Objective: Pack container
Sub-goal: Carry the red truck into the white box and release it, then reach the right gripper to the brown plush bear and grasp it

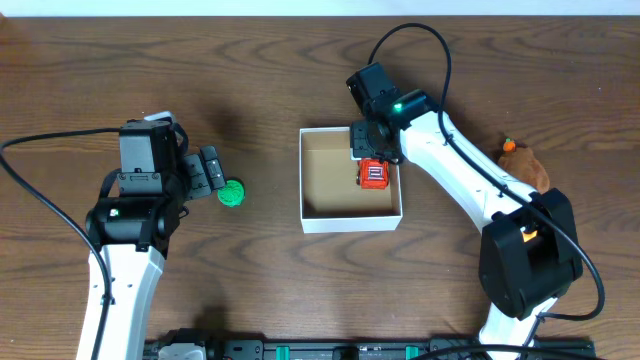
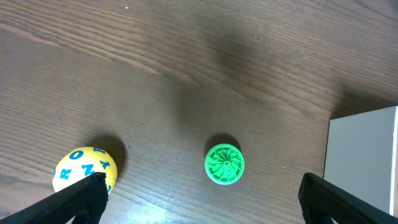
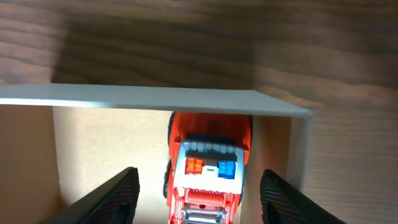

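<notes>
The container [image 1: 350, 220], a small white box with a tan inside, sits at the table's middle. A red toy fire truck [image 1: 373, 174] lies inside it by the right wall; it also shows in the right wrist view [image 3: 208, 162]. My right gripper [image 1: 368, 148] is open just above the truck, fingers wide either side [image 3: 199, 199]. A green ridged disc [image 1: 232, 194] lies on the table left of the box. My left gripper [image 1: 210, 172] is open above it [image 2: 199, 202]. The disc [image 2: 224, 163] and a yellow lettered ball [image 2: 85, 170] show in the left wrist view.
A brown plush toy with an orange and green top [image 1: 524, 163] lies on the table at the right, beside the right arm. The box's white wall [image 2: 364, 155] shows at the right of the left wrist view.
</notes>
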